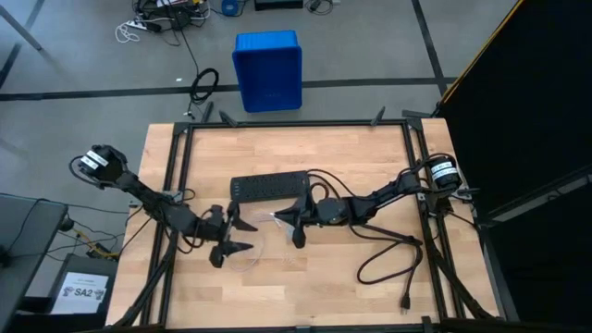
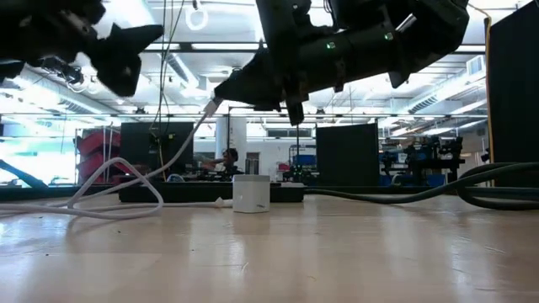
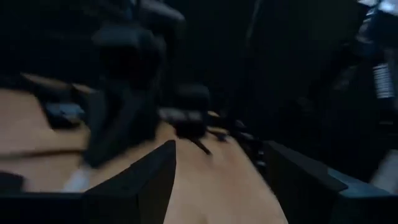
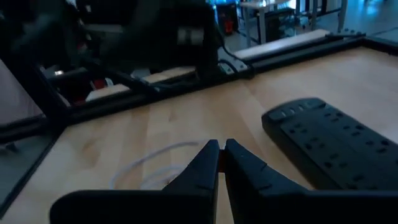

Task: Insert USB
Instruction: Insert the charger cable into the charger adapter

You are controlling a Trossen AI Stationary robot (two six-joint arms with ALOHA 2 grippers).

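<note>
High view: right gripper (image 1: 280, 218) fingers pinch the USB (image 2: 181, 143) aloft — left gripper (image 1: 239, 236) fingers spread nearby.

A grey floor (image 1: 83, 55) crossed by dark lines lies beyond the wooden counter (image 1: 277, 157), with a blue bin (image 1: 267, 69) standing on it and tangled cables (image 1: 157, 20) farther off. Bright ceiling lights (image 2: 198, 17) and dark partitions (image 2: 345, 156) fill the room behind.

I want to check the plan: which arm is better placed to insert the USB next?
Probably the right. The right gripper is shut on the USB plug, lifted beside the power strip. The left gripper is open, empty and farther away.
</note>
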